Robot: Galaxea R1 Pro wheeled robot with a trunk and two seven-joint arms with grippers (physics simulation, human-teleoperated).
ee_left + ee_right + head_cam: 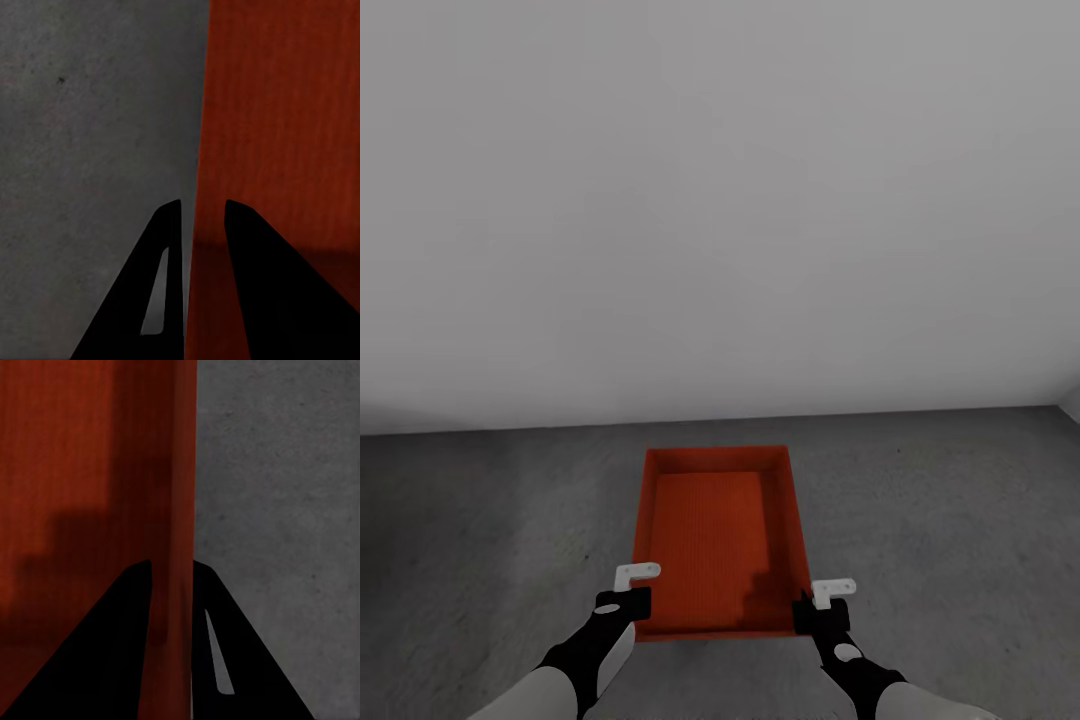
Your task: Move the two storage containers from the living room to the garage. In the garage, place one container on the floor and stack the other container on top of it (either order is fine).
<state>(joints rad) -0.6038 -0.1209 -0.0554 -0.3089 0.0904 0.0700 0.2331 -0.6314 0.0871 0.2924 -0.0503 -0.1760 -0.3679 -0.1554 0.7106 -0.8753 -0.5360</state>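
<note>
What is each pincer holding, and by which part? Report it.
Both hold one orange-red storage container: the left pincer straddles its left side wall, the right pincer its right side wall, both near the corners closest to the robot.

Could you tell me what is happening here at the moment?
The robot holds one orange-red storage container with both arms over the dark grey concrete floor, facing a plain pale wall. The left gripper clamps the container's left side wall and the right gripper its right side wall, each near the corner closest to the robot. The container is empty.
</note>
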